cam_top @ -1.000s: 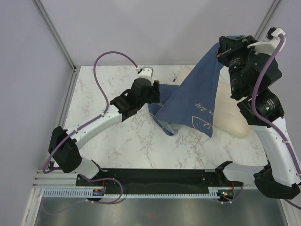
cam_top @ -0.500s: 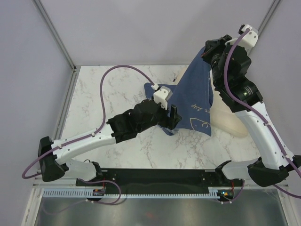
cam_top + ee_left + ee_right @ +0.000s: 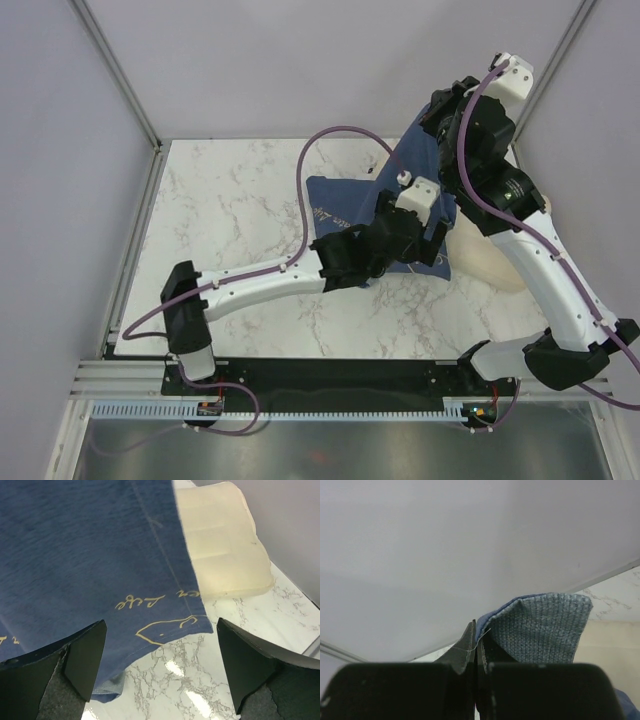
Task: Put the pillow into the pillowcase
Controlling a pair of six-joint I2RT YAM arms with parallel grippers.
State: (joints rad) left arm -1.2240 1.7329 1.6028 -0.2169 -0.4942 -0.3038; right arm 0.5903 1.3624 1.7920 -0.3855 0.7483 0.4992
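One pillowcase [image 3: 90, 555] corner is clenched high in the right pincer [image 3: 476, 630] so the cloth hangs. The left pincer [image 3: 161, 630] — spread wide — hovers over its hem, probably seeking the opening.

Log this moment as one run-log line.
right end effector: shut on pillowcase corner, raised | left end effector: open over pillowcase lower edge | pillow: on table, not in pillowcase

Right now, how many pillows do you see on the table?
1. The pillow lies on the right side of the table, partly covered by the hanging pillowcase; another under the cloth cannot be excluded.
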